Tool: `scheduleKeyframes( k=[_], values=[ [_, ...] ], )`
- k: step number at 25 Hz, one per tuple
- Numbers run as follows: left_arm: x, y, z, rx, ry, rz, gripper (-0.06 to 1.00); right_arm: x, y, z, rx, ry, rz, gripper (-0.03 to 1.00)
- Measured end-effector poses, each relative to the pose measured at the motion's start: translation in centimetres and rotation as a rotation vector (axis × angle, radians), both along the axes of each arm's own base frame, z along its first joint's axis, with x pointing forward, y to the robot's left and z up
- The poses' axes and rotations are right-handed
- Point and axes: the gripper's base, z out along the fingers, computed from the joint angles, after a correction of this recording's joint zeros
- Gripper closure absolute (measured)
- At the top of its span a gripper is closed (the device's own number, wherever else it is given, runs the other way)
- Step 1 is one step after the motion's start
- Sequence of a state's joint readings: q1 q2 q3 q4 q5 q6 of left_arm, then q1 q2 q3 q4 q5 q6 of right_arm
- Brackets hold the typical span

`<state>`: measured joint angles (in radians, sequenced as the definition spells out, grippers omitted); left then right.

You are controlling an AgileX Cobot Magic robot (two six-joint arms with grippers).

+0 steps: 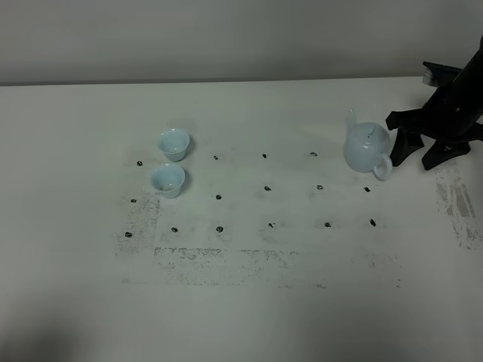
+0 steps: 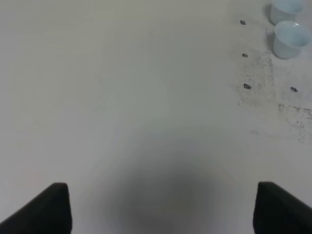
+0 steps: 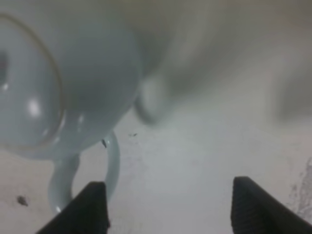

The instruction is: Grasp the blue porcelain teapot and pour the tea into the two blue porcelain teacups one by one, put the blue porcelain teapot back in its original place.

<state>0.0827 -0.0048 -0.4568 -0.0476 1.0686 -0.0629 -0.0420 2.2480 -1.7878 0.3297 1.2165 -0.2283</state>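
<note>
Hovering empty, jaws spread wide, just beside the loop handle (image 1: pixel 383 167) of the blue porcelain teapot (image 1: pixel 365 147), which stands well apart from the two teacups (image 1: pixel 172 143), the right gripper (image 1: pixel 417 153) may knock the pot over if a finger clips the handle.
</note>
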Motion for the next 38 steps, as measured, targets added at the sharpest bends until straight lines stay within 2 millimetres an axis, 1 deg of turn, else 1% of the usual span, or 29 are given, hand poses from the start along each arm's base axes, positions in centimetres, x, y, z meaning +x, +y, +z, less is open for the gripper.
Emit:
scheduleKeyframes(
  k=[7,11,14,16,17,20,24,26,28,31,33,35,38],
  values=[
    [0.0,0.0,0.0,0.0,0.0,0.0,0.22,-0.1,1.6,0.0,0.005,0.002,0.033,0.44],
    [0.0,0.0,0.0,0.0,0.0,0.0,0.22,-0.1,1.6,0.0,-0.005,0.003,0.039,0.44],
    [0.0,0.0,0.0,0.0,0.0,0.0,0.22,0.0,1.2,0.2,-0.049,-0.007,0.055,0.44],
    [0.0,0.0,0.0,0.0,0.0,0.0,0.22,0.5,0.8,1.0,-0.082,-0.037,0.047,0.44],
    [0.0,0.0,0.0,0.0,0.0,0.0,0.22,0.7,0.6,1.7,-0.096,-0.06,0.041,0.44],
    [0.0,0.0,0.0,0.0,0.0,0.0,0.22,0.8,0.2,4.6,-0.107,-0.134,0.02,0.44],
    [0.0,0.0,0.0,0.0,0.0,0.0,0.22,-0.5,0.9,8.4,-0.101,-0.206,0.014,0.44],
    [0.0,0.0,0.0,0.0,0.0,0.0,0.22,-1.7,1.4,9.3,-0.093,-0.203,0.013,0.44],
    [0.0,0.0,0.0,0.0,0.0,0.0,0.22,-3.4,1.8,9.8,-0.09,-0.182,0.009,0.44],
    [0.0,0.0,0.0,0.0,0.0,0.0,0.22,-6.3,2.3,8.7,-0.093,-0.099,0.028,0.44],
    [0.0,0.0,0.0,0.0,0.0,0.0,0.22,-7.5,2.5,8.0,-0.089,-0.06,0.034,0.44],
    [0.0,0.0,0.0,0.0,0.0,0.0,0.22,-7.7,2.7,7.5,-0.086,-0.066,0.033,0.44],
    [0.0,0.0,0.0,0.0,0.0,0.0,0.22,-7.3,3.3,7.0,-0.082,-0.1,0.03,0.44]
  ],
)
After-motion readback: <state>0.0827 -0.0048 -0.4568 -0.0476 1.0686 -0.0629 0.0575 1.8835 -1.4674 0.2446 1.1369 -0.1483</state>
